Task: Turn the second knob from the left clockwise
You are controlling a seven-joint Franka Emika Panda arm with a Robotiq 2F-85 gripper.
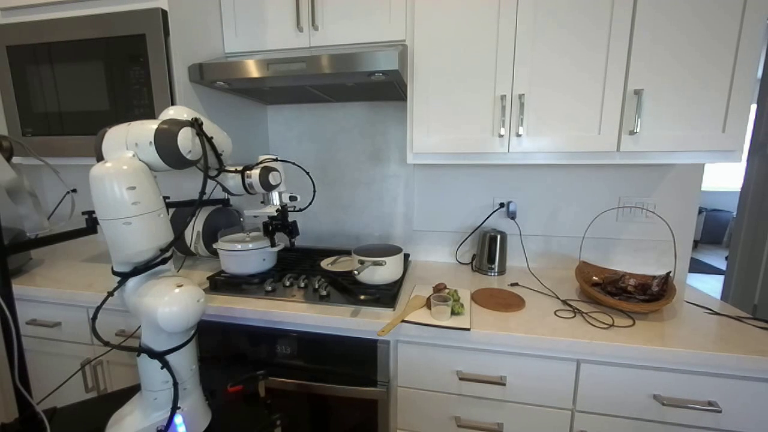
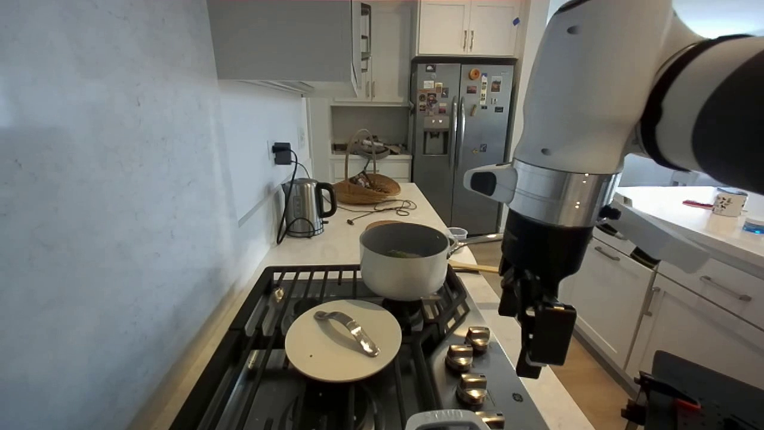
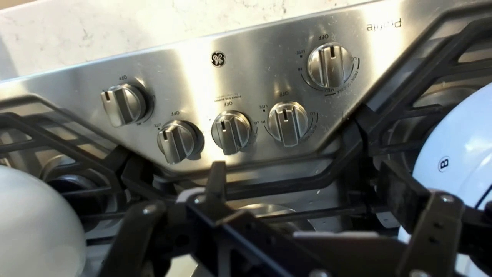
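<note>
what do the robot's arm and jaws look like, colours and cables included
The arm has rounded white segments with dark joint caps, black cables strapped along it and a blue light at the base. Beyond a silver ring, the jaws are black and angular.

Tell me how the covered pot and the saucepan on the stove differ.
The covered pot wears a lid; the saucepan stands open. The covered pot has a short side handle, the saucepan a long handle. Both are pale outside and stand on the stove.
</note>
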